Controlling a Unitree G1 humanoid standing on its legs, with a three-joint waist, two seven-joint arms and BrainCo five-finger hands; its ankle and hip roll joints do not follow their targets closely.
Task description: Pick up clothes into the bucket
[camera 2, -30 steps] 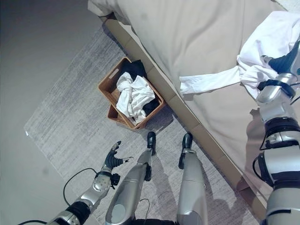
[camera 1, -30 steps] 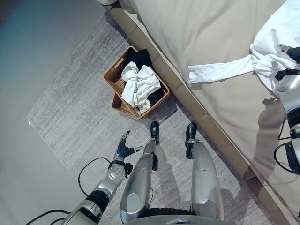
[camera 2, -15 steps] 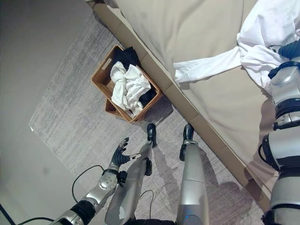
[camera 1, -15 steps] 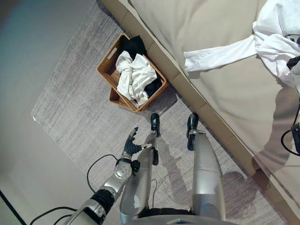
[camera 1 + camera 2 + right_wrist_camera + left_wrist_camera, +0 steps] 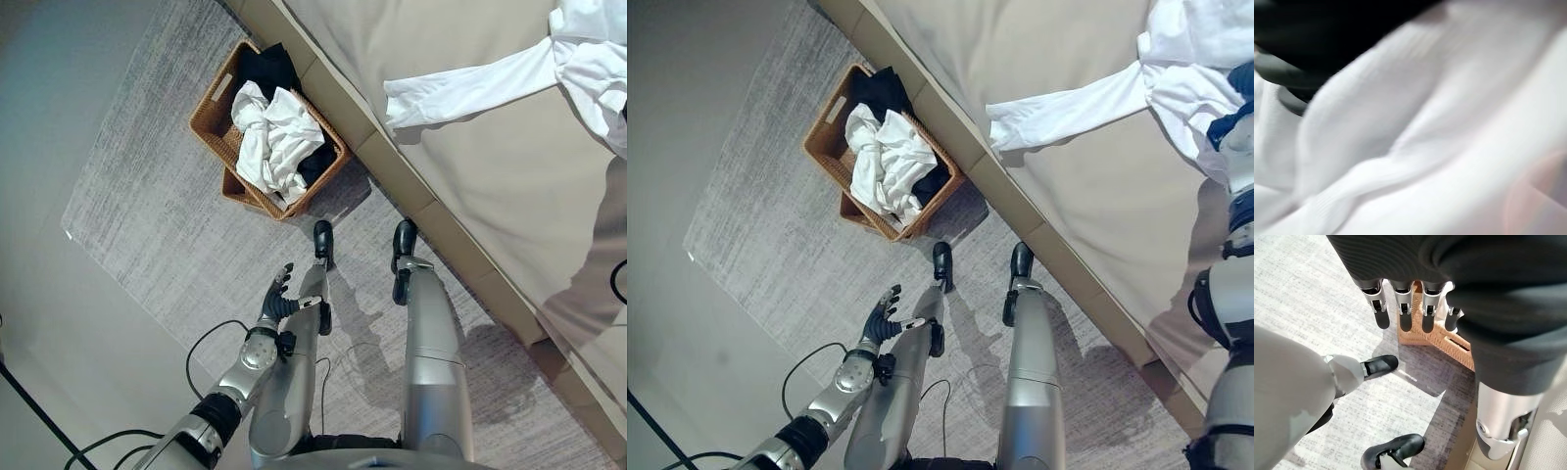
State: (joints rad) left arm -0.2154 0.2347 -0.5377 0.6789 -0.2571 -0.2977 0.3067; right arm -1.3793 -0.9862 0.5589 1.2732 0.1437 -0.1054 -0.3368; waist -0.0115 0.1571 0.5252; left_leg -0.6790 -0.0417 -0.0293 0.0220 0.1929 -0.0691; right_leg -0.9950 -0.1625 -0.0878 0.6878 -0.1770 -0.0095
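**White garment on the bed, basket on the rug**

White garment: a long-sleeved piece of soft, ribbed-looking cloth, bunched into folds at the far right of the bed, with one sleeve stretched flat across the cover toward the bed's edge, its cuff end lying squared and slightly rumpled. The bed cover is a smooth, matte beige sheet; a tan padded frame runs along its side in straight segments.

Right hand: its dark ribbed cover sits among the garment's folds at the right margin; in the right wrist view white cloth lies right against the hand, and whether the fingers are curled on it cannot be told.

Basket: a rectangular wicker container of brown woven strands with a cut-out handle slot in its short wall, standing on the grey rug just beside the bed frame. It holds crumpled white clothes heaped over a dark garment. The rug has a short, streaked pile and lies on a plain, smooth floor.

Left hand: low beside the robot above the rug, well apart from the basket, its fingers straight and slightly spread, holding nothing.
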